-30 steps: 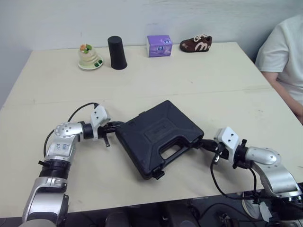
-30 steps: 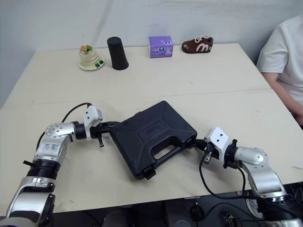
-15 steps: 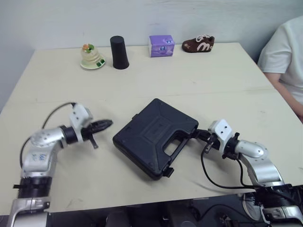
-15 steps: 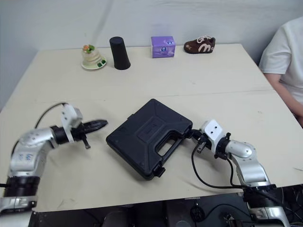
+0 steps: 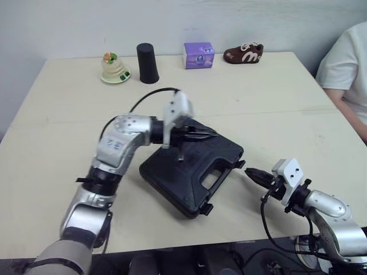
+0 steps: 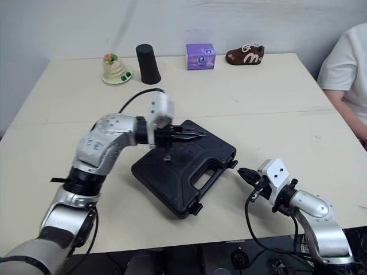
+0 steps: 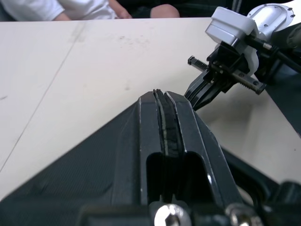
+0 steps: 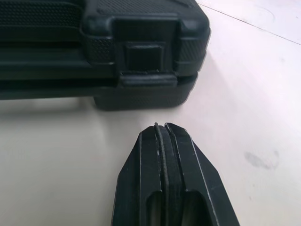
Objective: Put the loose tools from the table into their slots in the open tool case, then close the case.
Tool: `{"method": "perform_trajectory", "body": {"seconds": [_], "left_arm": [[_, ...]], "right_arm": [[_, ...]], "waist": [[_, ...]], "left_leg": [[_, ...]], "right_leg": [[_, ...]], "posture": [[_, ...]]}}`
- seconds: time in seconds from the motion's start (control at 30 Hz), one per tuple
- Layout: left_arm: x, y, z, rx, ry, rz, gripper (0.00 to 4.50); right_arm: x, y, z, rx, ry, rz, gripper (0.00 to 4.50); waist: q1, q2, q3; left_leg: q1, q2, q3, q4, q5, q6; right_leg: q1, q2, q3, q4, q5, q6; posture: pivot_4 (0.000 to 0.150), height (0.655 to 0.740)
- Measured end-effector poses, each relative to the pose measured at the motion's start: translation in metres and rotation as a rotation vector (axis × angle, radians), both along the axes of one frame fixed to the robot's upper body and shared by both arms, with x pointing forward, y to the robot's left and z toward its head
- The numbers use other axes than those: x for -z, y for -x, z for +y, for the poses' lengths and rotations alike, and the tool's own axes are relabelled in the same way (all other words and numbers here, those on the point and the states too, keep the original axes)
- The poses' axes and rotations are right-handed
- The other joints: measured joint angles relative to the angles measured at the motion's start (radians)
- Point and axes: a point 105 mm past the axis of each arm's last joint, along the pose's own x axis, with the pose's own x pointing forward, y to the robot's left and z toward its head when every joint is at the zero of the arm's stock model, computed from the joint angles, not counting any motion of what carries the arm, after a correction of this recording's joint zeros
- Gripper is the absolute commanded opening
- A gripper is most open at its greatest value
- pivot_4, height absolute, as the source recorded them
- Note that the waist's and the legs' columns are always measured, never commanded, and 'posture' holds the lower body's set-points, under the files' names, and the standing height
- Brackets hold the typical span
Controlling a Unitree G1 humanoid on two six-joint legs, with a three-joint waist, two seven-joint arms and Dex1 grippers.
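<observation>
You are running both pincers narrow and empty: left gripper (image 5: pixel 210 134) over the case (image 5: pixel 192 172), right gripper (image 5: pixel 250 172) near its latch (image 8: pixel 148 63). Pushing off-centre is risking sliding the case instead of seating the latch.

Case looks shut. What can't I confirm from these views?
- Inside the case: the closed lid hides whether the tools sit in their slots.
- One latch: in the right wrist view I cannot tell if it is snapped. The second latch is too small in the eye views.
- The left gripper: in the eye views its own fingers hide whether it touches the lid.
- The person: cut off by the right edge.
</observation>
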Motion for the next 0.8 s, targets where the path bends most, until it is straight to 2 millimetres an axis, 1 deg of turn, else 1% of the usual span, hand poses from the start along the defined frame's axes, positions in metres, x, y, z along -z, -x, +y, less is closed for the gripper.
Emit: {"method": "perform_trajectory", "body": {"seconds": [0.07,0.13,0.17,0.2,0.23,0.3,0.43,0.57,0.8], "left_arm": [[0.010,-0.003,-0.011,-0.001,-0.044,0.004,0.03],[0.035,-0.010,-0.023,-0.028,-0.126,0.023,0.03],[0.051,-0.015,-0.028,-0.053,-0.180,0.030,0.03],[0.054,-0.015,-0.034,-0.052,-0.183,0.018,0.03],[0.053,-0.017,-0.038,-0.055,-0.208,-0.016,0.03],[0.054,-0.022,-0.041,-0.084,-0.246,-0.059,0.03],[0.058,-0.024,-0.041,-0.102,-0.264,-0.076,0.03],[0.060,-0.023,-0.040,-0.110,-0.265,-0.071,0.03],[0.062,-0.024,-0.034,-0.125,-0.277,-0.080,0.03]], "right_arm": [[0.001,0.001,0.000,0.009,0.000,0.000,0.00],[0.002,0.001,0.000,0.019,-0.003,-0.002,0.00],[0.002,0.000,0.001,0.024,-0.004,-0.006,0.00],[0.002,0.000,0.001,0.027,-0.003,-0.006,0.00],[0.002,-0.001,0.002,0.028,-0.001,-0.010,0.00],[-0.002,-0.003,0.007,0.013,-0.002,-0.026,0.00],[-0.004,-0.004,0.014,-0.011,-0.007,-0.033,0.00],[-0.010,-0.009,0.023,-0.039,-0.007,-0.055,0.00],[-0.011,-0.013,0.028,-0.066,0.001,-0.036,0.00]], "waist": [[0.001,0.001,0.000],[0.001,0.001,0.000],[0.001,0.001,0.000],[0.001,0.001,0.000],[0.004,0.001,0.000],[0.003,0.001,0.000],[0.003,0.000,-0.001],[0.002,-0.002,-0.004],[-0.007,-0.005,-0.007]], "left_leg": [[0.001,0.000,0.000,0.000,0.000,0.000],[0.001,-0.001,-0.001,-0.001,0.000,0.000],[0.001,-0.001,0.000,-0.001,0.000,0.000],[0.000,-0.001,-0.001,-0.001,0.000,0.000],[0.000,-0.001,-0.001,-0.001,0.000,0.000],[0.001,-0.002,-0.001,-0.001,0.000,0.001],[0.003,-0.002,-0.002,-0.001,0.000,0.001],[0.004,-0.002,-0.003,-0.001,-0.001,0.001],[0.004,-0.001,-0.003,-0.002,-0.001,0.001]], "right_leg": [[0.000,0.000,0.001,0.000,0.000,0.000],[0.000,0.000,0.002,0.000,0.000,0.000],[0.000,0.000,0.002,0.000,0.000,0.000],[-0.001,0.000,0.002,0.000,0.000,0.000],[0.000,0.000,0.002,-0.001,0.000,0.000],[0.000,0.000,0.004,-0.001,0.000,0.000],[0.002,0.000,0.004,-0.001,0.000,0.000],[0.003,0.000,0.004,-0.001,0.000,0.001],[0.003,0.000,0.006,-0.001,0.001,0.000]], "posture": [[0.150,0.7400],[0.150,0.7400],[0.150,0.7400],[0.150,0.7400],[0.150,0.7400],[0.150,0.7400],[0.150,0.7400],[0.150,0.7400],[0.150,0.7400]]}}
